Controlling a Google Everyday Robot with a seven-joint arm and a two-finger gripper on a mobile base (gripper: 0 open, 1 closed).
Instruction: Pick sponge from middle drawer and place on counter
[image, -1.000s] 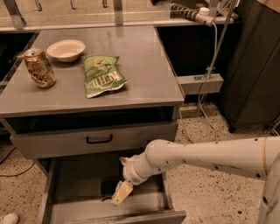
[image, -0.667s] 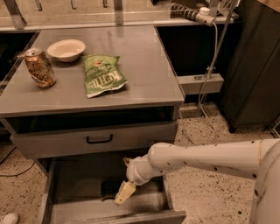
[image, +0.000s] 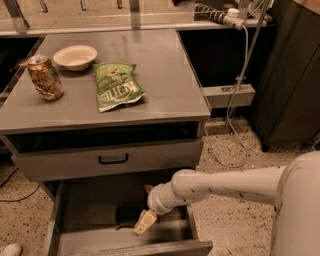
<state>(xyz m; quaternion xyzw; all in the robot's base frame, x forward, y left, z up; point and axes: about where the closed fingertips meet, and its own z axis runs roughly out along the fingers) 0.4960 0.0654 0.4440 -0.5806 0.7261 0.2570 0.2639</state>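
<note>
1. At the far left a drink can (image: 45, 77) stands upright on the counter (image: 170, 75), near its left edge. A shallow white bowl (image: 75, 56) sits just behind it and to its right.
2. A green chip bag (image: 117, 92) lies flat near the middle of the counter. From the bag a broad stretch of bare grey top runs to the right edge and the front edge.
3. Under the counter's front edge is a dark open slot. Below that is a drawer front with a black handle (image: 113, 159), which overhangs the back of the space beneath.
4. The middle drawer (image: 85, 210) is pulled out, with low walls on the left and along the near lip. The left part of its floor is bare.
5. The sponge (image: 126, 216) shows as a small dark block on the drawer floor, about midway across.
6. The gripper (image: 144, 222) is down inside the drawer, just right of the sponge and tilted down and to the left. I cannot tell whether it touches the sponge, but it is wide open.
7. The white arm (image: 225, 182) reaches in from the right, over the drawer's right wall.
8. Further right is speckled floor (image: 235, 150) with a hanging cable (image: 240, 75), and a dark cabinet (image: 290, 75) closes off that side.
</note>
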